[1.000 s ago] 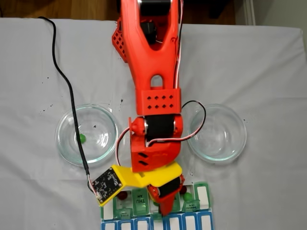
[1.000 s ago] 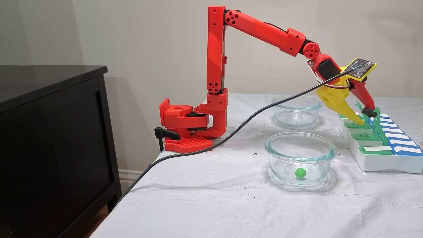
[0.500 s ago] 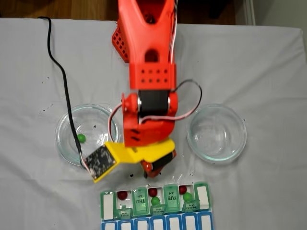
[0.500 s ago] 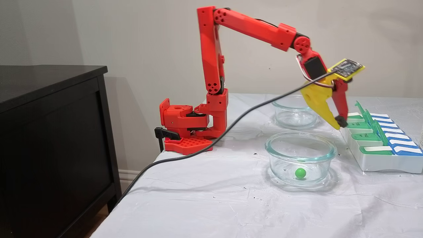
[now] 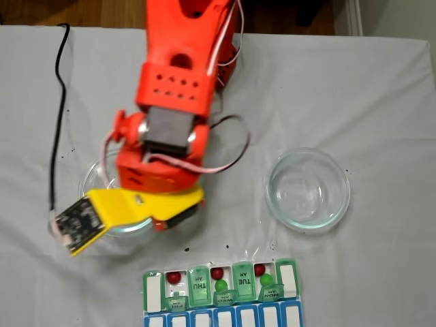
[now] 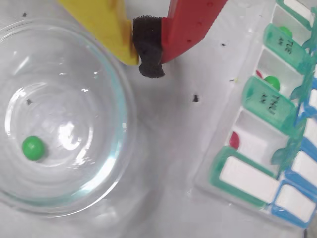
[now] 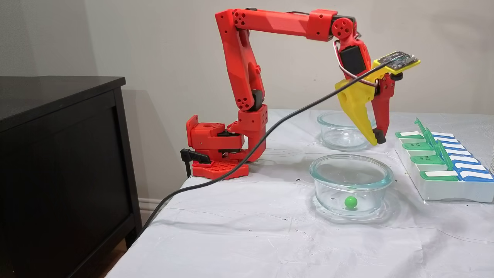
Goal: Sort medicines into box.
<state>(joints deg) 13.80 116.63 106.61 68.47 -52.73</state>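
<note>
Down in the near clear glass dish (image 7: pixel 351 181) I see one glossy green ball (image 7: pixel 350 202) resting on the bottom; wrist cam has it (image 6: pixel 33 148) at lower left of the dish floor. Green translucent pill organizer w/ day-marked lids (image 5: pixel 219 283) sits at the bottom edge of the top-down fixed view, blue row alongside it, white base under both. Several compartments are open: I count three dark red balls, e.g. (image 5: pixel 175 277), and two green ones, e.g. (image 5: pixel 221 286), already inside. THU and TUE lids are readable. Wrist cam shows the organizer (image 6: pixel 267 104) to the right, apart from the dish.

My gripper (image 7: pixel 376 138), yellow fixed finger + red moving finger, hangs above the table by the rim of the near dish. Fingers are together, black foam pad (image 6: pixel 148 47) pinched between tips, nothing else held. Second clear glass dish (image 5: pixel 308 189) sits well to the right in the top-down view. Black cable (image 7: pixel 270 143) trails off the table edge; white cloth (image 7: pixel 251 231) covers the table.
</note>
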